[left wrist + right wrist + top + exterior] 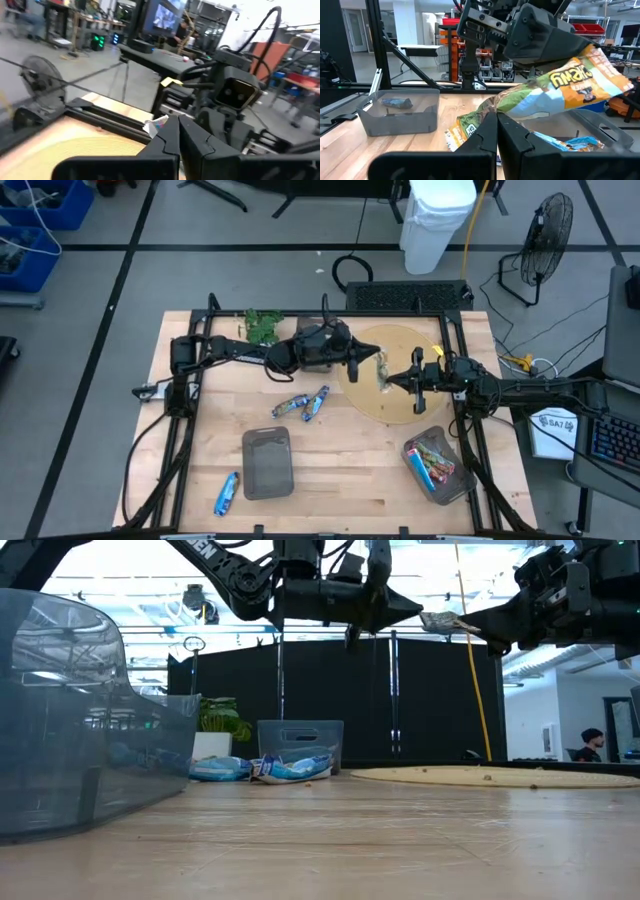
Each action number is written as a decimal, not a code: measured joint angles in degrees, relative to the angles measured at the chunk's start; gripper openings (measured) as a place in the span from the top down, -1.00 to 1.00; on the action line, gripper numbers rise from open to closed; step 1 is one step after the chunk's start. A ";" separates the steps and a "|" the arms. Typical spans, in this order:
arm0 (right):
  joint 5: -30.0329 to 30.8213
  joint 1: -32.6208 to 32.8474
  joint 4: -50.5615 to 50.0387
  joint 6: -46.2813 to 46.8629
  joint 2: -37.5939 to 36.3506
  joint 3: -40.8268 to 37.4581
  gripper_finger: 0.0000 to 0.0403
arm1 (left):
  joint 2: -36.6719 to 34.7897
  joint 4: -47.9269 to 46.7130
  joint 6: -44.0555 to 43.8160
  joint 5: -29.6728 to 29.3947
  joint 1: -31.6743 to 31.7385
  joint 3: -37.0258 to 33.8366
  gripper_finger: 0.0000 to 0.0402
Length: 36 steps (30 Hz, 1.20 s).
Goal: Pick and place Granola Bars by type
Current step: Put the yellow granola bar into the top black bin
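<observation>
Your right gripper [392, 377] and left gripper [372, 367] both pinch one green-gold granola bar [555, 87] (above the round mat [400, 405]).

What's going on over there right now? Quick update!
Both tools raised mid-table, shut on one green-gold bar: left tool, right tool. Blue bars wait below. Nothing in the way.

A robotics lab: floor fan [546, 240], cables, blue bins [40, 205], monitor-lined workbenches [150, 47].
</observation>
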 joint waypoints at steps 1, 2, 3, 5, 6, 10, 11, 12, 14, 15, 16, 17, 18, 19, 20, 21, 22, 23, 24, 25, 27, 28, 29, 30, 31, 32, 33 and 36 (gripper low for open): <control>0.00 0.00 0.00 -0.01 0.02 0.00 1.00 | -0.02 -0.47 -1.10 0.72 0.00 0.00 0.96; 0.00 0.00 0.00 -0.02 0.02 0.00 1.00 | -0.02 -1.13 -2.04 1.52 0.00 0.00 0.92; -0.02 0.00 0.00 -0.06 0.02 0.00 1.00 | -0.02 -1.72 -2.76 2.41 -0.01 0.00 0.88; 0.00 0.00 0.00 -0.10 0.02 0.00 1.00 | -0.02 -2.43 -3.72 3.98 -0.02 -0.02 0.75; 0.02 0.00 0.00 -0.18 0.02 0.00 1.00 | -0.02 -2.62 -4.25 4.44 -0.02 -0.02 0.68; 0.05 0.00 0.00 -0.30 0.02 0.00 1.00 | -0.02 -3.78 -6.71 4.15 -0.04 -0.02 0.33; 0.05 0.00 0.00 -0.28 0.02 0.00 1.00 | -0.02 -3.78 -7.16 4.01 -0.04 -0.02 0.24; 0.07 0.00 0.02 -0.28 0.02 0.00 1.00 | -0.02 -3.70 -7.22 3.73 -0.04 -0.02 0.15; 0.09 -0.02 0.01 -0.28 0.02 0.00 1.00 | -0.02 -3.73 -7.18 3.13 -0.07 -0.02 -0.01; 0.09 -0.02 0.02 -0.28 0.02 0.00 1.00 | -0.02 -3.97 -7.14 2.78 -0.12 -0.02 -0.08; 0.09 -0.02 0.02 -0.31 0.02 0.00 1.00 | -0.02 -4.30 -7.14 2.24 -0.11 -0.02 -0.14; 0.09 -0.02 0.02 -0.35 0.02 0.00 1.00 | -0.02 -4.88 -7.14 1.42 -0.11 -0.02 -0.20; 0.10 -0.02 0.04 -0.40 0.01 0.00 1.00 | -0.02 -5.49 -7.12 0.39 -0.13 -0.02 -0.25; 0.10 -0.02 0.04 -0.44 0.01 0.00 1.00 | -0.02 -6.46 -7.12 -0.83 -0.15 -0.02 -0.29; 0.11 -0.02 0.04 -0.44 0.02 0.00 1.00 | -0.02 -7.73 -7.13 -2.07 -0.16 -0.02 -0.33; 0.09 -0.02 0.04 -0.44 0.02 0.00 1.00 | -0.02 -9.05 -7.12 -3.18 -0.15 -0.02 -0.36; 0.09 -0.02 0.04 -0.44 0.00 0.00 1.00 | -0.02 -10.10 -7.13 -4.21 -0.15 -0.02 -0.38; 0.10 -0.02 0.04 -0.48 0.01 0.00 1.00 | -0.02 -10.81 -7.12 -5.18 -0.14 -0.03 -0.41; 0.10 -0.02 0.04 -0.64 0.02 0.00 1.00 | -0.02 -11.27 -7.12 -6.06 -0.12 -0.02 -0.42; 0.11 -0.02 0.11 -0.80 0.02 0.00 1.00 | -0.02 -11.63 -7.12 -6.90 -0.11 -0.02 -0.44; 0.11 -0.02 0.26 -1.17 0.02 0.00 1.00 | -0.02 -12.04 -7.12 -7.78 -0.11 -0.02 -0.45; 0.11 -0.02 0.42 -1.29 0.02 0.00 1.00 | -0.02 -12.03 -7.12 -7.79 -0.11 -0.02 -0.45; 0.11 -0.02 0.48 -1.31 0.00 0.00 1.00 | -0.02 -11.65 -7.17 -7.79 -0.11 -0.02 -0.45; 0.11 -0.02 0.48 -1.35 0.00 0.00 1.00 | -0.02 -10.87 -7.47 -7.78 -0.11 -0.02 -0.44; 0.10 -0.02 0.48 -1.54 0.02 0.00 1.00 | -0.02 -10.04 -8.03 -7.74 -0.11 -0.02 -0.44; 0.10 -0.02 0.50 -1.78 0.02 0.00 1.00 | -0.02 -9.32 -8.41 -7.38 -0.11 -0.02 -0.43; 0.09 0.00 0.77 -2.09 0.02 0.00 1.00 | -0.02 -8.86 -8.65 -7.06 -0.11 -0.02 -0.41; -0.02 0.02 3.34 -3.01 0.02 0.00 1.00 | -0.02 -8.79 -8.72 -6.82 -0.28 -0.02 -0.38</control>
